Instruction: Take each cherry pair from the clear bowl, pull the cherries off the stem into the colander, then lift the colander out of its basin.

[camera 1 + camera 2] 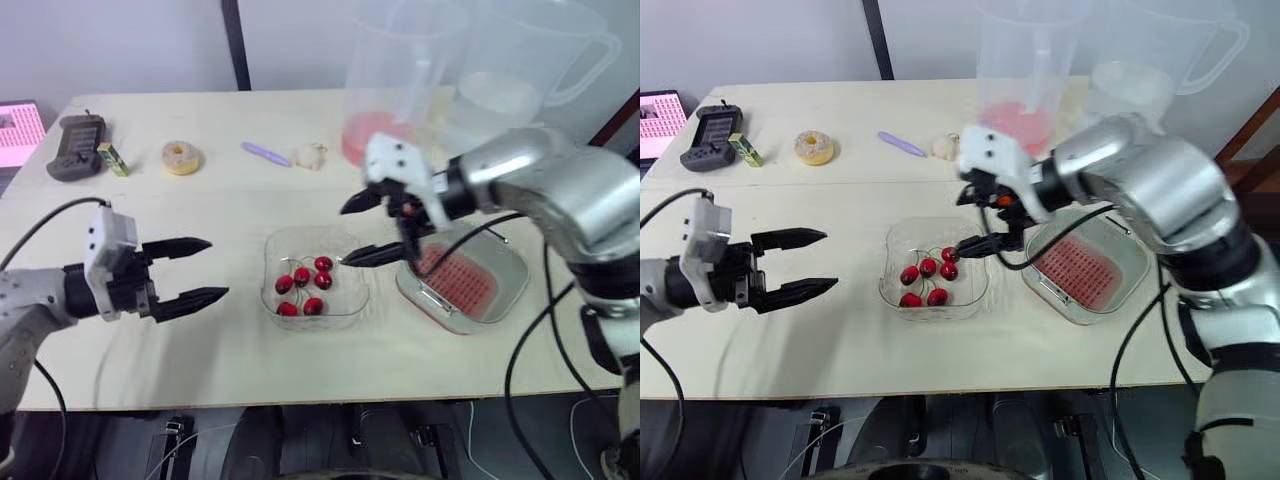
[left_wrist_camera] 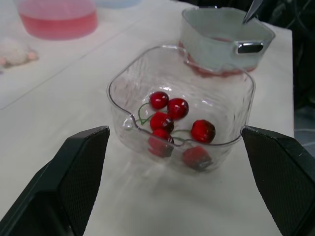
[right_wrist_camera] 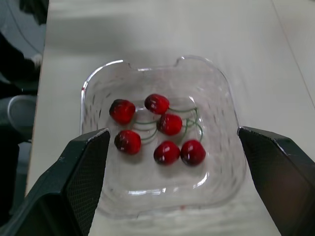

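Print on the small green box (image 1: 112, 159) beside the dark handheld device (image 1: 78, 146) is too small to read.

The clear bowl (image 3: 147, 184) sits near the front edge of the bench (image 1: 250, 370) and holds six red cherries (image 3: 170, 124) joined by thin green stems. Just beside it, on the robot's right, stands the pale basin (image 2: 211, 46) with the red perforated colander (image 1: 462, 277) seated inside; the colander looks empty. Behind the basin, at the far edge, a clear pitcher (image 1: 385, 100) holds pink liquid, and a second clear pitcher (image 1: 510, 80) stands next to it.

The right gripper (image 1: 344, 236) hovers over the bowl's basin-side rim, jaws spread and holding nothing, the lower finger well above the cherries. The left gripper (image 1: 217, 268) hangs over bare bench on the bowl's other side, apart from it, jaws spread wide, empty and pointing towards it.

A doughnut (image 1: 181, 157), a purple stick-like item (image 1: 265, 153) and a small pale lump (image 1: 312, 155) lie along the far side, well apart from the bowl. Bare bench stretches between them and the bowl.
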Motion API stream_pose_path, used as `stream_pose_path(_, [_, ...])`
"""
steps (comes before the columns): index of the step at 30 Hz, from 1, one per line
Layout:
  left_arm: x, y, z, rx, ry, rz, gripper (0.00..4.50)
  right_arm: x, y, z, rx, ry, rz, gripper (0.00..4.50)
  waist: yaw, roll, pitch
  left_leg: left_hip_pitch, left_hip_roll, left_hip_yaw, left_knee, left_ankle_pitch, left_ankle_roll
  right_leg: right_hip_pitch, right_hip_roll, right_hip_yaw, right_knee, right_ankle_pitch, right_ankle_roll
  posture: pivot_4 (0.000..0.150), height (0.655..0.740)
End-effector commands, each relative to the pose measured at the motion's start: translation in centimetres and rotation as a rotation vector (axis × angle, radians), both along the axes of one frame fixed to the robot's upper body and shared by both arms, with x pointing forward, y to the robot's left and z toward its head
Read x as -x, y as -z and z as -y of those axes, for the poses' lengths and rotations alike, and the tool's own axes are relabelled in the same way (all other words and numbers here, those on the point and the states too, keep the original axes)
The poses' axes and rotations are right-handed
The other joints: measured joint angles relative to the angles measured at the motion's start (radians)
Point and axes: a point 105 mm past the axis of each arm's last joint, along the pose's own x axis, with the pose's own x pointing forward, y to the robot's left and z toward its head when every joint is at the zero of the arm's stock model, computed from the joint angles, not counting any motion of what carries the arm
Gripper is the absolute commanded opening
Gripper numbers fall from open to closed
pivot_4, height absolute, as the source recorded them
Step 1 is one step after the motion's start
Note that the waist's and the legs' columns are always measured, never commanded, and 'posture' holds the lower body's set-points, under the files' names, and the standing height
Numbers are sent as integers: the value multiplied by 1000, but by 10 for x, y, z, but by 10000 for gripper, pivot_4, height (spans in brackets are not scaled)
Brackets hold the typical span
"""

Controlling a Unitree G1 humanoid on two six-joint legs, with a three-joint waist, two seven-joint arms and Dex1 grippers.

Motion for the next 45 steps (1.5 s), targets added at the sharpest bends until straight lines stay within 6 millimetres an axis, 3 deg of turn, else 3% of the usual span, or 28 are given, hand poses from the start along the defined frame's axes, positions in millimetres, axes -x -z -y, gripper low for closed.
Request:
stream_pose_path(1, [5,-9,-3,23,-27,49,45000,-5,10,-14,54,-18,64,44006,0,-1,0,0,0,-1,0,0,0,0,0,0,1,0,0,1500,7400])
stream_pose_path(4, [7,-7,-6,14,-50,41,45000,-7,31,-22,100,-37,55,35664,-1,-1,0,0,0,-1,1,0,0,0,0,0,2,0,0,1500,7400])
stream_pose_path(6, [7,-7,-7,12,-60,43,45000,-10,41,-23,136,-47,81,27013,0,-1,0,0,0,-1,1,0,0,-1,0,0,4,0,0,1500,7400])
stream_pose_path(18, [8,-7,-6,4,-82,44,45000,-31,80,-27,239,-22,111,27013,-8,-1,0,1,0,-1,2,0,0,-2,1,0,9,-1,-1,1500,7400])
stream_pose_path(21, [8,-9,-6,15,-85,48,45000,-41,79,-27,245,11,144,27013,-7,-1,0,1,0,-1,2,0,0,-2,1,0,9,-1,-1,1500,7400])
stream_pose_path(33, [6,-37,-4,197,-102,94,45000,-36,67,-26,296,-125,260,27013,-7,-1,0,1,0,-2,3,0,0,-1,1,-1,9,-1,-1,1500,7400])
stream_pose_path(45, [8,-32,-3,186,-104,71,45000,-46,59,-25,356,-226,460,27013,-7,-1,-1,1,0,-2,2,0,0,-2,1,-1,9,-1,-1,1500,7400])
